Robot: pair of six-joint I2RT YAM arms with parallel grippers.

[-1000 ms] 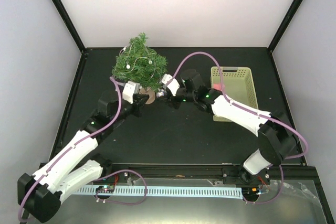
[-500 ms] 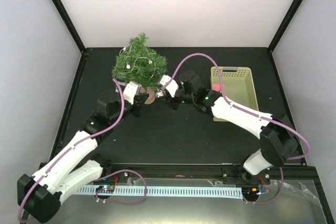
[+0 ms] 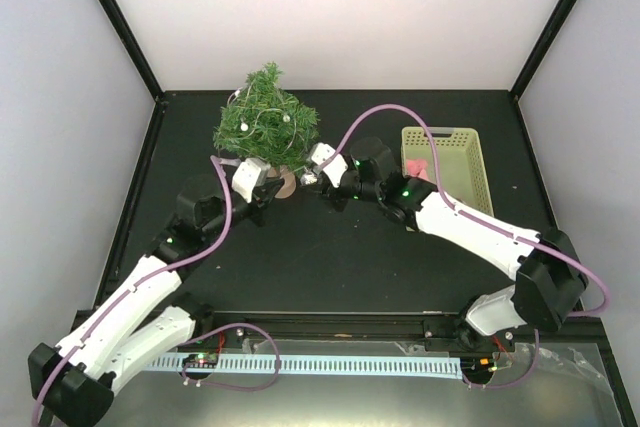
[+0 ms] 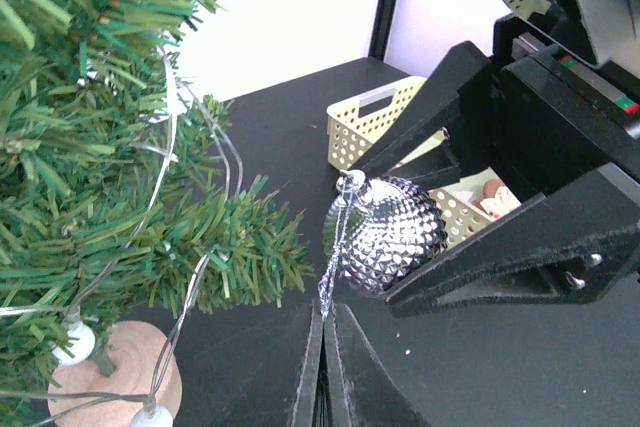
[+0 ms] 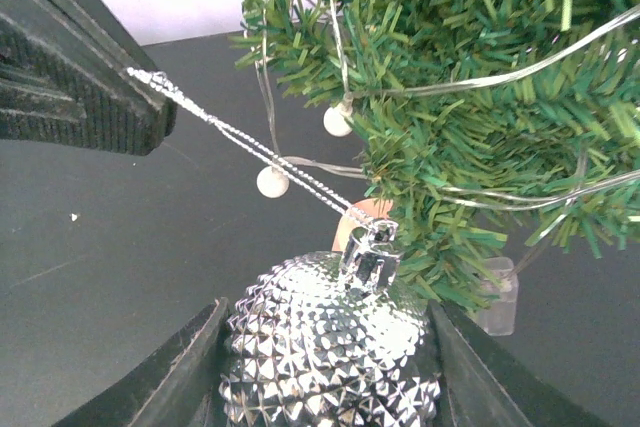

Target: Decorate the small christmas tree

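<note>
- small christmas tree (image 3: 265,122): bristly, matt green, plastic-looking needles
- disc base (image 4: 115,372): pale, smooth wood
- bauble (image 4: 390,232): glossy silver, studded all over
- hanging thread (image 5: 240,137): twisted, glittery silver
- basket (image 3: 440,131): pale green plastic lattice
- table (image 3: 330,247): matt black

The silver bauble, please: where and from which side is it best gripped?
Grip the silver bauble across its widest part, coming from the end opposite its cap, as the right pincer does, which leaves the cap and thread loop exposed, facing the small christmas tree.
</note>
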